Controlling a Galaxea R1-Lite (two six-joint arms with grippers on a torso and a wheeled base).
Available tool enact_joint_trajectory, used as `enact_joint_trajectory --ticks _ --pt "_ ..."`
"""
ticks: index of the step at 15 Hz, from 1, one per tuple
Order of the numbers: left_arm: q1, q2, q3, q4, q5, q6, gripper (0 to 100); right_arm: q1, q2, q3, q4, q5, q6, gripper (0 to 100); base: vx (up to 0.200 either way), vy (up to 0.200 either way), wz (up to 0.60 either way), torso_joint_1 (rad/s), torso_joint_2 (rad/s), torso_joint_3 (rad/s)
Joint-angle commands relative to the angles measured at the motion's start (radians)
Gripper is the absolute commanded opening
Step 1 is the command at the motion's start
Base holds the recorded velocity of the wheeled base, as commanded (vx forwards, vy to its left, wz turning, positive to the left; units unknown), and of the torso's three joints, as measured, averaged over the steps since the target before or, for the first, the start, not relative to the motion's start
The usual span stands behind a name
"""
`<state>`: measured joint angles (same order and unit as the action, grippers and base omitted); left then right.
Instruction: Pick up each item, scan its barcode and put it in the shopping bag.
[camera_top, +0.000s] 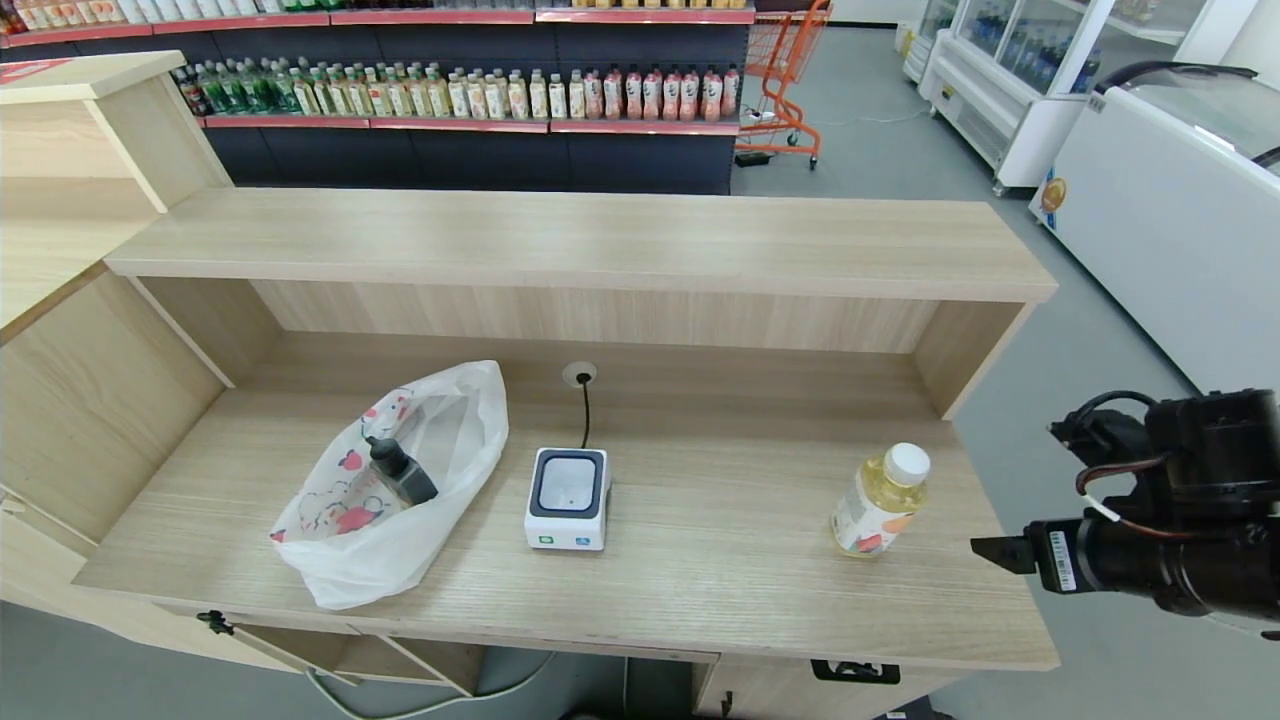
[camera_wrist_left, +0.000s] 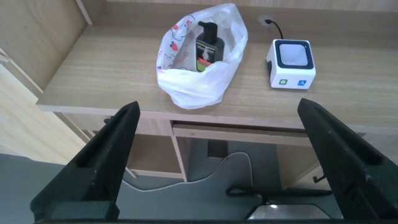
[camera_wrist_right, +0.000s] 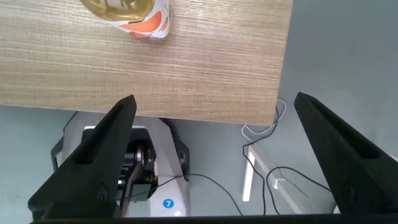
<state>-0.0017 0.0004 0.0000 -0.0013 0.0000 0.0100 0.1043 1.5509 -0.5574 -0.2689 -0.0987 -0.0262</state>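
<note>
A clear bottle of yellow drink (camera_top: 881, 500) with a white cap stands upright on the counter's right side; its base (camera_wrist_right: 134, 14) shows in the right wrist view. The white shopping bag (camera_top: 385, 482) lies open on the left with a dark pump bottle (camera_top: 400, 470) inside, also seen as the bag (camera_wrist_left: 196, 68) and bottle (camera_wrist_left: 208, 48). The white barcode scanner (camera_top: 567, 497) sits mid-counter, cabled to the back. My right gripper (camera_wrist_right: 221, 162) is open, above counter height just off the counter's right end, near the drink. My left gripper (camera_wrist_left: 221, 162) is open, above counter height before the counter's front.
The wooden counter (camera_top: 700, 560) has a raised shelf (camera_top: 600, 240) behind it and side walls at both ends. Stocked drink shelves (camera_top: 460, 95), an orange cart (camera_top: 790, 80) and white freezers (camera_top: 1170, 190) stand beyond. Cables (camera_wrist_right: 267, 180) lie on the floor under the counter.
</note>
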Motion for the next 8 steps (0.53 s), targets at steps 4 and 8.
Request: enact_joint_trajectory --ticks 4,8 --pt "0.000 0.001 0.000 0.000 0.000 0.001 100 0.017 0.163 0.048 -0.156 0.045 -0.017 100 0.000 0.000 0.00 0.000 0.00 0.000" --pt "0.002 0.001 0.000 0.000 0.000 0.001 100 0.057 0.242 0.050 -0.263 0.048 -0.021 100 0.000 0.000 0.00 0.000 0.00 0.000"
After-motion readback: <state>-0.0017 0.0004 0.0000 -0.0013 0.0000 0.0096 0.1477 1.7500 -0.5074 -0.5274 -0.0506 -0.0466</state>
